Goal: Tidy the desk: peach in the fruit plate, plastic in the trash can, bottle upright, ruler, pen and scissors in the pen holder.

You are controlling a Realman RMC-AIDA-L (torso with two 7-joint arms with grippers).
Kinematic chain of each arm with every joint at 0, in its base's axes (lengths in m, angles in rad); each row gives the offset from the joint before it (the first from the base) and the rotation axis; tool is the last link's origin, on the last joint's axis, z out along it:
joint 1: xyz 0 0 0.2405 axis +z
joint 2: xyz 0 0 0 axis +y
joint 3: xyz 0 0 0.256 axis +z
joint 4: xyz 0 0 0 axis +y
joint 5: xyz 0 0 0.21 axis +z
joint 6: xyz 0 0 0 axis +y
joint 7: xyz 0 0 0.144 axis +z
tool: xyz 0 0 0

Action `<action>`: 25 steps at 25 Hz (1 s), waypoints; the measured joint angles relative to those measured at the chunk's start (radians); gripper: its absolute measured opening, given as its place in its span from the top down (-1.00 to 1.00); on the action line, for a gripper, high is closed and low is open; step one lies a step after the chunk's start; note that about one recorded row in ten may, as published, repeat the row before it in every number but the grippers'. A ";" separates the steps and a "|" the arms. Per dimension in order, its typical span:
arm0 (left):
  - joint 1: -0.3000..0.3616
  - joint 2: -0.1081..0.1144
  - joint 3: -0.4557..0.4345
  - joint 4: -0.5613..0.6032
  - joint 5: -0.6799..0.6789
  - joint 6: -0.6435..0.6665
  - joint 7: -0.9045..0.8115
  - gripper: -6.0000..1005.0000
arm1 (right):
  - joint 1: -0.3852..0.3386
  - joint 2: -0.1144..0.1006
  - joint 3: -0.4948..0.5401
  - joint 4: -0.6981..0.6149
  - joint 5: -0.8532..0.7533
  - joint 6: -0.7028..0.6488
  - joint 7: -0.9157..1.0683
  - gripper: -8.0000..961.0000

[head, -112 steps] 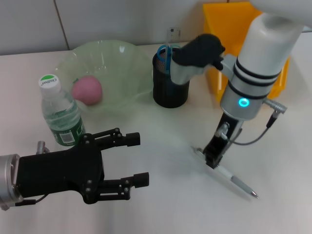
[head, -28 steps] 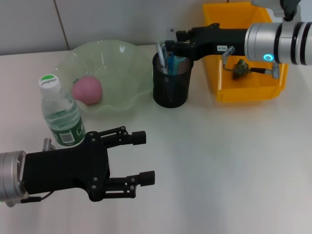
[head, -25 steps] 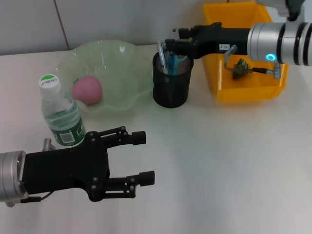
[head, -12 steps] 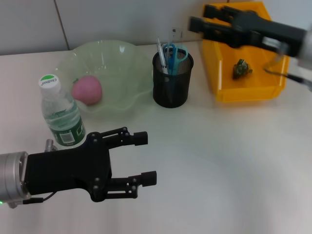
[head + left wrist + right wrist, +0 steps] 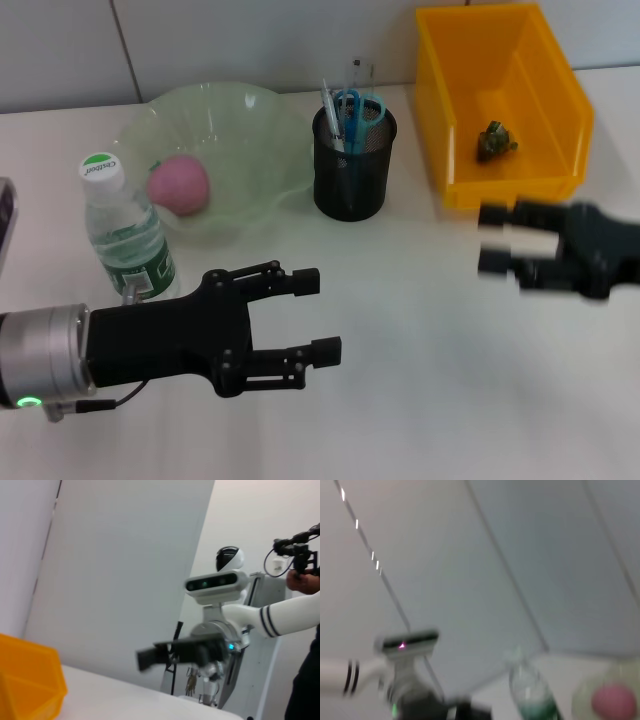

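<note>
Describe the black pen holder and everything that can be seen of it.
The pen holder is a round black cup of what looks like wire mesh, standing upright on the white desk between the green fruit plate and the yellow trash can, touching neither as far as the head view shows. Blue-handled scissors, a pen and a clear ruler stick out of its open top. Neither tool touches it.

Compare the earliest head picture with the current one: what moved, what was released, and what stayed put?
The right gripper carried the pen from the desk into the pen holder, released it, then pulled back toward the robot, open. The left gripper, open, edged to the right. Bottle, peach, fruit plate and trash can stayed put.
</note>
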 joint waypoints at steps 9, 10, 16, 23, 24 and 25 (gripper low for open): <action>-0.013 0.001 0.009 -0.033 0.003 -0.060 0.006 -0.62 | 0.000 0.002 0.006 -0.035 -0.173 0.025 -0.037 -0.61; -0.016 0.001 0.011 -0.039 0.003 -0.060 0.006 -0.62 | 0.001 0.002 0.006 -0.036 -0.178 0.027 -0.040 -0.61; -0.031 0.004 0.027 -0.051 0.005 -0.063 0.001 -0.62 | 0.013 0.001 -0.003 -0.036 -0.185 0.029 -0.050 -0.61; -0.030 0.037 0.027 -0.051 0.006 -0.042 -0.010 -0.62 | 0.037 0.006 -0.003 -0.027 -0.187 0.029 -0.047 -0.61; -0.028 0.045 0.027 -0.048 0.008 -0.035 -0.017 -0.62 | 0.037 0.006 -0.003 -0.027 -0.187 0.029 -0.047 -0.61; -0.023 0.066 0.022 -0.043 0.016 -0.020 -0.034 -0.62 | 0.041 0.008 -0.002 -0.024 -0.187 0.028 -0.044 -0.61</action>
